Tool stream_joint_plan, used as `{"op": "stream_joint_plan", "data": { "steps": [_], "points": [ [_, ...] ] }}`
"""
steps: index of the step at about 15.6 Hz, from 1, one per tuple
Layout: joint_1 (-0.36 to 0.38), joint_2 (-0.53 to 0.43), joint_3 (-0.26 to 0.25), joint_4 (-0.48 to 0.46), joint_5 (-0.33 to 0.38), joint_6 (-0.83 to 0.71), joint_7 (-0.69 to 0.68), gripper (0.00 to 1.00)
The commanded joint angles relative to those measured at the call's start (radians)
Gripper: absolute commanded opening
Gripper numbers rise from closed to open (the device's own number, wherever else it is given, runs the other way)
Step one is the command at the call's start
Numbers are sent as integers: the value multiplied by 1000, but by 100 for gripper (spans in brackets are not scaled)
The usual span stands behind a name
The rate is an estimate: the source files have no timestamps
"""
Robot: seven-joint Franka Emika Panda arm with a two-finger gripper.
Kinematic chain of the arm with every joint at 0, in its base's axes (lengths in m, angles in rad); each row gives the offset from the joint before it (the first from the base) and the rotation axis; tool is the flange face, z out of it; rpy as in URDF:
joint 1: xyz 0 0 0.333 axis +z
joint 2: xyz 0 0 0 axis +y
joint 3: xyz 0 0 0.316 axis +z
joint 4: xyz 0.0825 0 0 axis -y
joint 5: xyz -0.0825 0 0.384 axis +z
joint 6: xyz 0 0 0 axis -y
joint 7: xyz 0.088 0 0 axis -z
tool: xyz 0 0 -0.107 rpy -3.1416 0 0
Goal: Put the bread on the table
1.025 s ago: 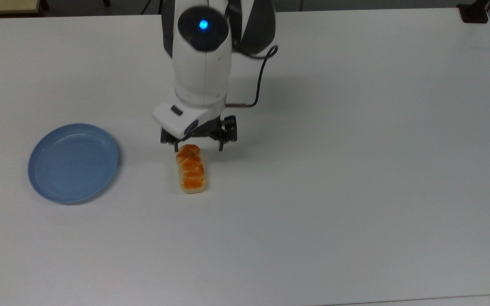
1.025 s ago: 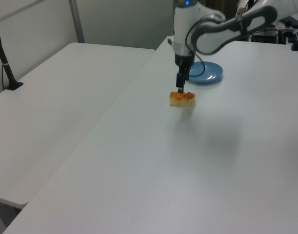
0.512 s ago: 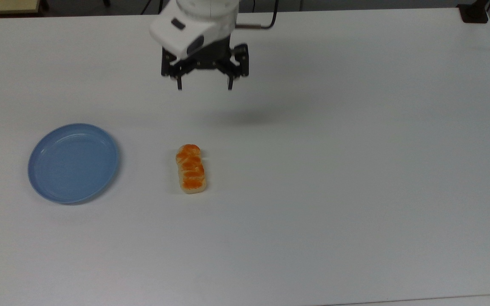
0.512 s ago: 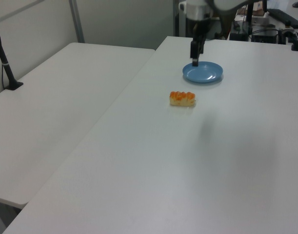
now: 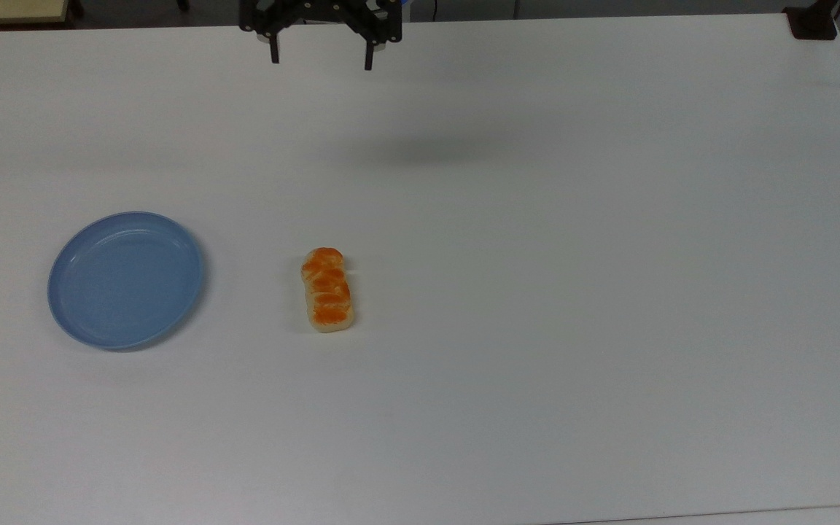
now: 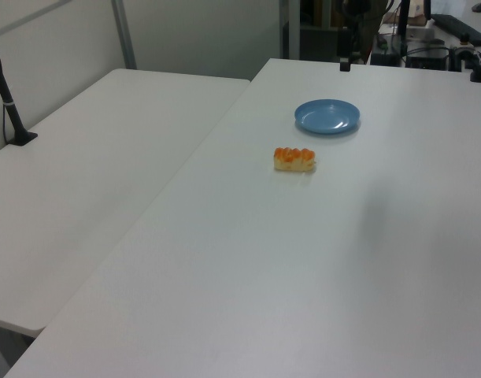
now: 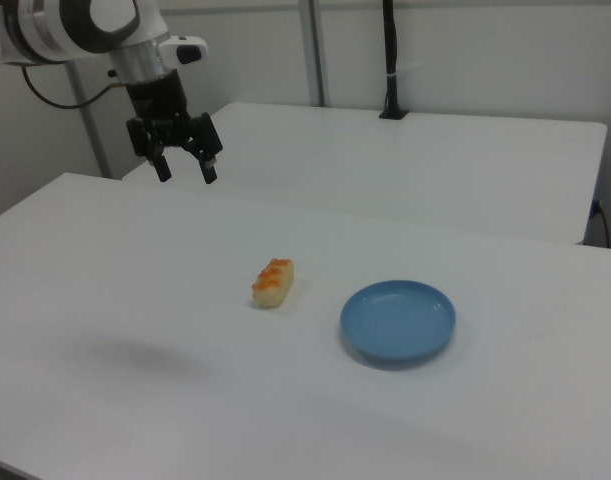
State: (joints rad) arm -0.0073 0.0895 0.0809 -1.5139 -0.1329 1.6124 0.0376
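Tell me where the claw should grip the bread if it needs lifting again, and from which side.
Probably from straight above, closing across the narrow middle of the bread. It lies flat on the table, long axis up-down in the top view, with its long sides free and the blue plate well apart.

Beside your work desk you have a second white desk [image 6: 90, 181], butted along its long edge, at 9 o'clock in the left view and at 1 o'clock in the right view [image 7: 425, 165]. A black post [image 6: 5, 98] on a flat base stands on it at 9 o'clock in the left view; in the right view the same post [image 7: 390, 60] rises at 12 o'clock. Behind it you see a plain pale wall [image 7: 485, 55] and grey metal uprights [image 6: 123, 35]. At 1 o'clock in the left view, dark equipment and cables [image 6: 429, 35] crowd the back. The light is even and soft.
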Motion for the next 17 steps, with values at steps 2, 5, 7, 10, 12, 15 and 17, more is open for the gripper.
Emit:
{"op": "stream_joint_plan", "data": {
  "steps": [2,5,7,10,12,15,17],
  "points": [
    [-8,-36,-4,-38,50,-25,18,100],
    [-14,-40,-4,-37,87,-25,19,100],
    [-19,-40,-4,-35,87,-25,18,100],
    [-19,-42,-4,-35,87,-25,16,100],
    [-19,-54,-4,-38,87,-28,16,100],
    [-26,-60,-6,-37,87,-28,18,100],
    [-28,-63,-6,-37,87,-29,18,100]
  ]
}}
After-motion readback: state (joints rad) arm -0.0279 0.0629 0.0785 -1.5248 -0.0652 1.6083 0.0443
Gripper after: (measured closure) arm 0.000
